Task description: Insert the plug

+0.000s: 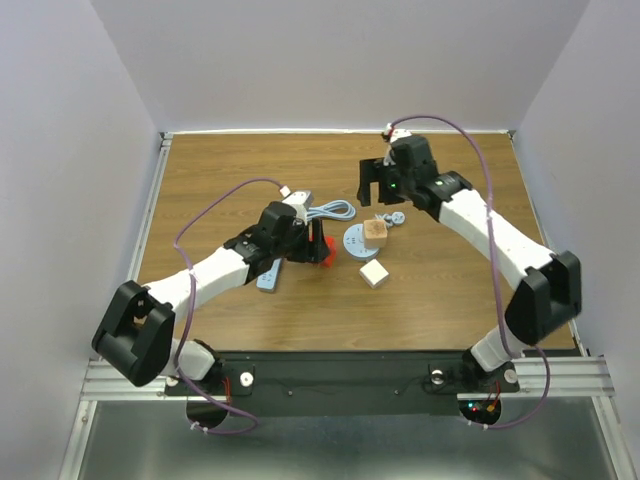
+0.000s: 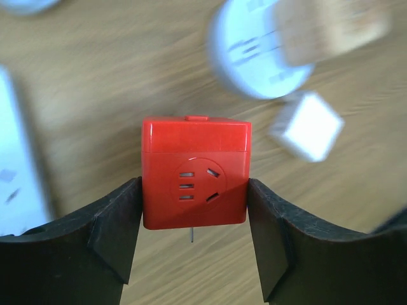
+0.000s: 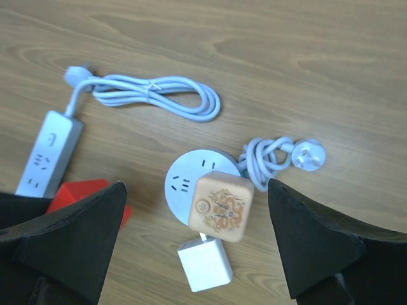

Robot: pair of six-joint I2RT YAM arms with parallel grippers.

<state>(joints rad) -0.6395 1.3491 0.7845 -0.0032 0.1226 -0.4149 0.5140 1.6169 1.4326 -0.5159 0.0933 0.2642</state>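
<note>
My left gripper (image 2: 194,196) is shut on a red cube plug (image 2: 195,171), one finger pressed on each side. Its socket face looks at the wrist camera and a thin metal pin shows under it, above the wood. From above, the red cube (image 1: 324,250) sits at the tip of the left gripper (image 1: 318,250), just left of a round white socket (image 1: 352,243). My right gripper (image 3: 196,187) is open and empty, hovering over that round socket (image 3: 181,181), which carries a tan printed cube (image 3: 221,206).
A white cube adapter (image 1: 374,273) lies in front of the round socket. A white power strip (image 3: 48,155) with its coiled cable (image 3: 159,95) lies to the left. A small three-pin plug (image 3: 305,152) on a knotted cord rests right of the socket.
</note>
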